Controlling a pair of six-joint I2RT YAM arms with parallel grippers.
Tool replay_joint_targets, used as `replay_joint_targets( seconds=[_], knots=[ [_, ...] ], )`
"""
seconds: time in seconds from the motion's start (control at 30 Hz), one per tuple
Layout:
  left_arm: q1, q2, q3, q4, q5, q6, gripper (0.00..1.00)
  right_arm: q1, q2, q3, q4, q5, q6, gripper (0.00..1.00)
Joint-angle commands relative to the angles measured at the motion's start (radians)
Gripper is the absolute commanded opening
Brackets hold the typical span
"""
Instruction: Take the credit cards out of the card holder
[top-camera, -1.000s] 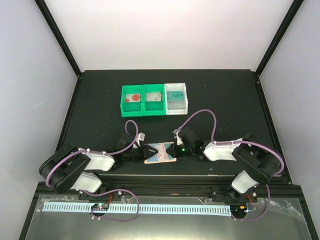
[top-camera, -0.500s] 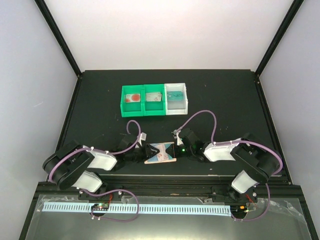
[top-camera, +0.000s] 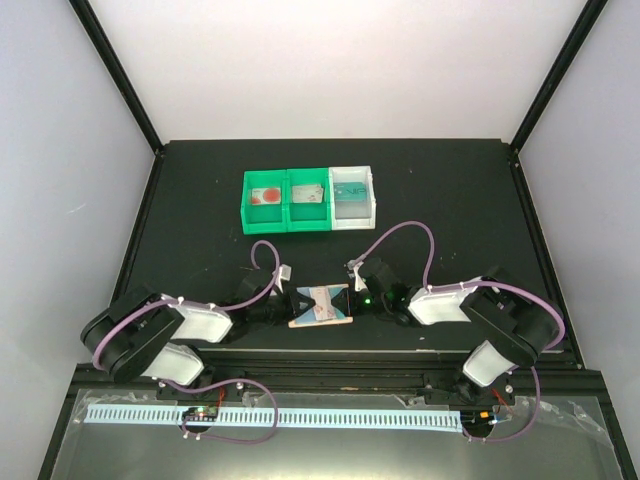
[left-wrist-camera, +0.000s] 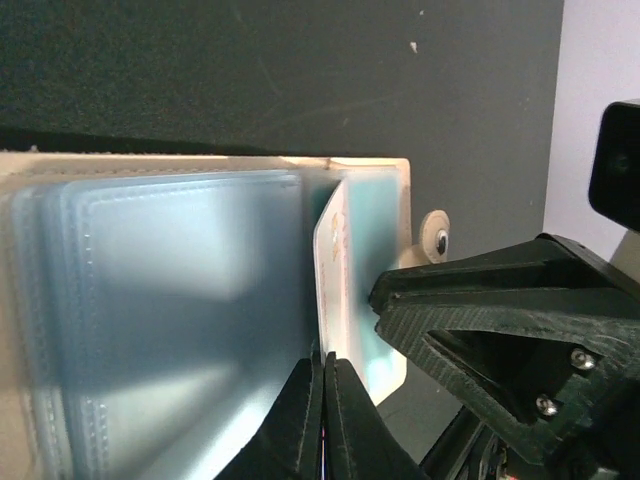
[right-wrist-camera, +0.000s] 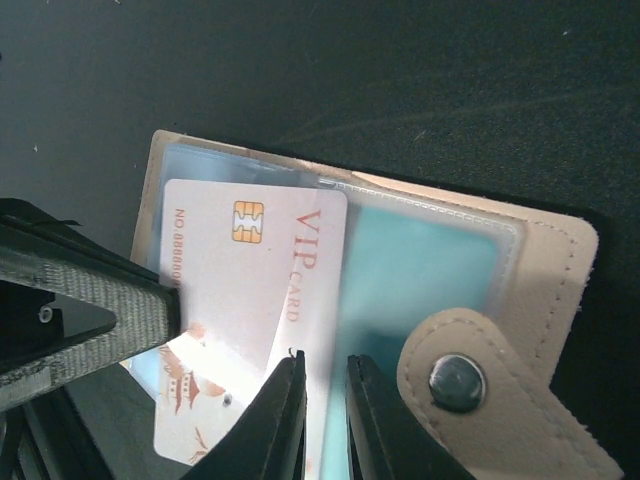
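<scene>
The tan card holder (top-camera: 322, 307) lies open near the table's front edge, between my two grippers. In the right wrist view its snap tab (right-wrist-camera: 470, 375) and blue-grey sleeves (right-wrist-camera: 430, 265) show. A white credit card (right-wrist-camera: 240, 300) with red "VIP CARD" print sticks partly out of a sleeve. My left gripper (left-wrist-camera: 324, 372) is shut on this card's edge (left-wrist-camera: 335, 260), seen edge-on. It shows in the top view (top-camera: 297, 303) too. My right gripper (right-wrist-camera: 320, 395) is at the holder's sleeve beside the card, jaws nearly closed. It is at the holder's right end in the top view (top-camera: 346, 298).
Two joined green bins (top-camera: 287, 222) and a white bin (top-camera: 372, 200) stand at mid-table. They hold a white-and-red card (top-camera: 266, 195), a grey card (top-camera: 310, 192) and a teal card (top-camera: 351, 190). The table's front edge runs just below the holder.
The left arm shifted slightly right, then back left, and its gripper closed on the white card. The holder still lies open. The right arm has barely moved.
</scene>
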Motion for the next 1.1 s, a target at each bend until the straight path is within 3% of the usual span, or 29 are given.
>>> replay_joint_targets(
  seconds=[0.0, 0.4, 0.67, 0.83, 0.97, 1.07],
  knots=[
    [-0.006, -0.059, -0.01, -0.081, -0.071, 0.034, 0.02, 0.004, 0.026, -0.034, -0.108, 0.059, -0.005, 0.13],
    [-0.004, -0.367, -0.018, -0.351, -0.232, 0.076, 0.02, 0.002, 0.001, -0.022, -0.126, 0.071, -0.01, 0.13],
    [-0.006, -0.634, 0.028, -0.542, -0.339, 0.188, 0.02, 0.003, -0.101, 0.003, -0.165, 0.066, -0.034, 0.14],
    [-0.004, -0.809, 0.002, -0.556, -0.385, 0.193, 0.02, 0.002, -0.226, 0.013, -0.199, 0.044, -0.027, 0.2],
    [-0.005, -0.919, 0.011, -0.517, -0.366, 0.32, 0.02, 0.002, -0.334, 0.005, -0.19, 0.02, -0.014, 0.3],
    [-0.004, -0.968, 0.029, -0.549, -0.502, 0.408, 0.01, 0.002, -0.379, 0.004, -0.191, 0.019, -0.009, 0.37]
  ],
)
